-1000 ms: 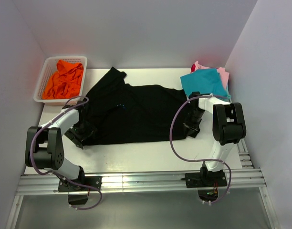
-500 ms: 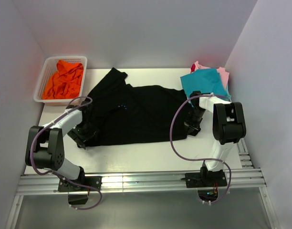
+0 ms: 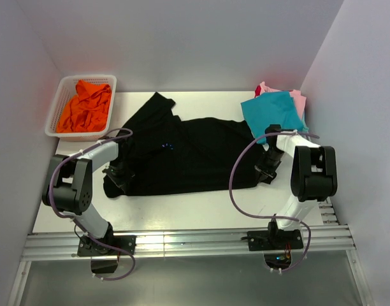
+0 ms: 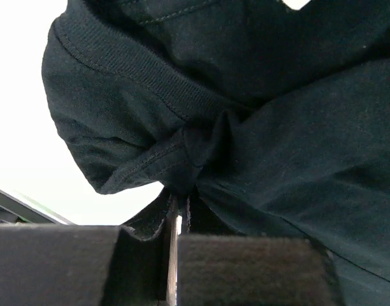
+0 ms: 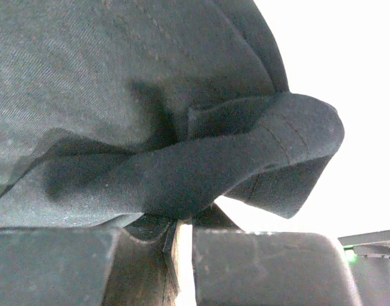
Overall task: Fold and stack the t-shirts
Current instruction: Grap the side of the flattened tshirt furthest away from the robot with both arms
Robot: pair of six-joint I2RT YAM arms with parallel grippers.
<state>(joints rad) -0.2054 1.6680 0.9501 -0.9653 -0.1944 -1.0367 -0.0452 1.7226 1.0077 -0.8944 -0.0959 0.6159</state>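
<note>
A large black t-shirt (image 3: 188,153) with a small light-blue chest logo (image 3: 167,146) lies spread across the middle of the table. My left gripper (image 3: 118,175) is shut on the shirt's left edge; in the left wrist view a bunched hem (image 4: 150,127) rises from the pinched jaws (image 4: 179,213). At the shirt's right edge my right gripper (image 3: 266,171) is shut on the cloth, with a rolled fold (image 5: 246,159) above the jaws (image 5: 182,229). A folded teal t-shirt (image 3: 271,109) tops pink (image 3: 298,99) and red (image 3: 258,91) ones at back right. Orange t-shirts (image 3: 86,106) fill the basket.
The white mesh basket (image 3: 58,105) stands at the back left corner. White walls close in the table on three sides. A metal rail (image 3: 182,242) runs along the near edge beside the arm bases.
The left gripper has closed on the shirt's left edge and pushed it inward. Both grippers moved a little to the right, and the black shirt has bunched narrower.
</note>
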